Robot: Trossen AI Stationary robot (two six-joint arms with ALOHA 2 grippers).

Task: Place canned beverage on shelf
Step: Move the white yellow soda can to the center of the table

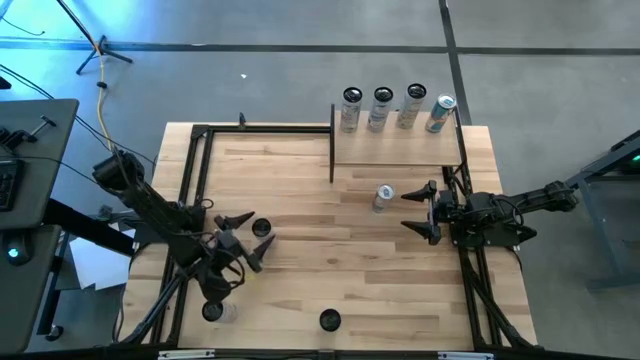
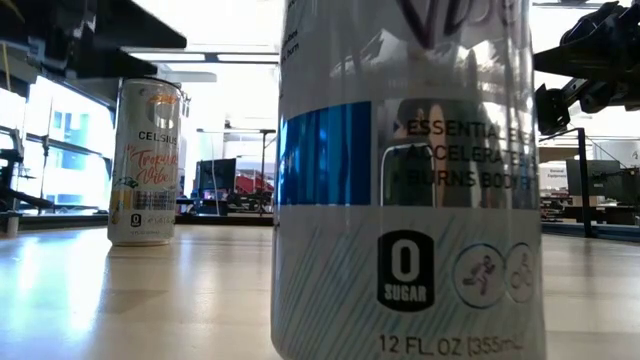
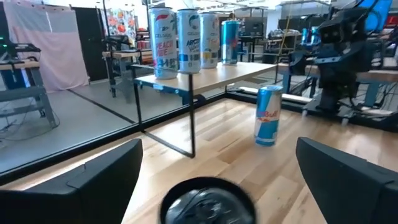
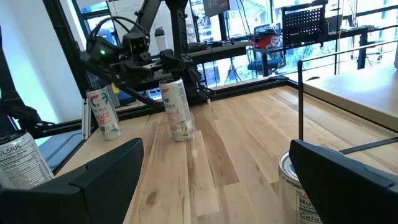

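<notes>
The shelf [image 1: 400, 150] stands at the table's far right on thin black posts, with several cans in a row along its far edge [image 3: 186, 40]. A white can with orange lettering [image 4: 177, 109] stands upright on the table at the left. Its dark top [image 3: 208, 202] shows between the fingers of my left gripper [image 1: 250, 236], which is open. The fingers stand on either side of the can's top, apart from it. A blue and silver can [image 1: 383, 197] stands in front of the shelf. My right gripper [image 1: 420, 210] waits open just to its right.
Two more cans stand near the table's front edge, one at the left [image 1: 213, 312] and one in the middle [image 1: 330, 320]. The middle one fills the low view [image 2: 410, 180]. Black frame rails [image 1: 200, 130] run along the table's left, far and right sides.
</notes>
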